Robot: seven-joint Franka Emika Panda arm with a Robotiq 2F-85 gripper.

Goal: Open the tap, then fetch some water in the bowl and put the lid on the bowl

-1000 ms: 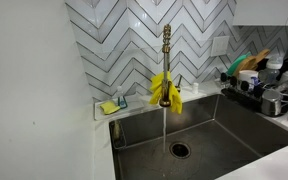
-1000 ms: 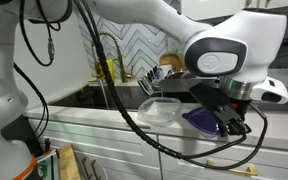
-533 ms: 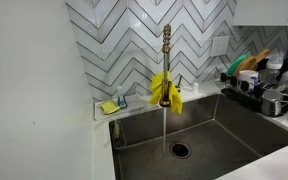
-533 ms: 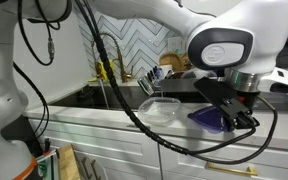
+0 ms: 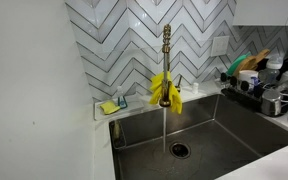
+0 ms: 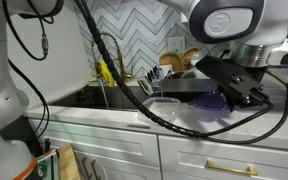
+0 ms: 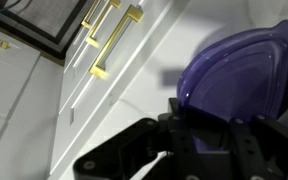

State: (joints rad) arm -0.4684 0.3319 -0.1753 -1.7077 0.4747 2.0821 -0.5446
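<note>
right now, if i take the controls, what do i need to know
Gripper: shut on the purple lid, held in the air.
Tap: open, water running into the sink.
Bowl: on the counter by the sink, partly behind cables; can't tell if it holds water.
Done: tap open, lid in the gripper.
Left: check the bowl has water, set the lid on it.

No readable text, label, brand or number in any view (dish rack items too small)

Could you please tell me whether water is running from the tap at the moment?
Yes, in an exterior view a thin stream of water falls from the tap into the sink.
</note>
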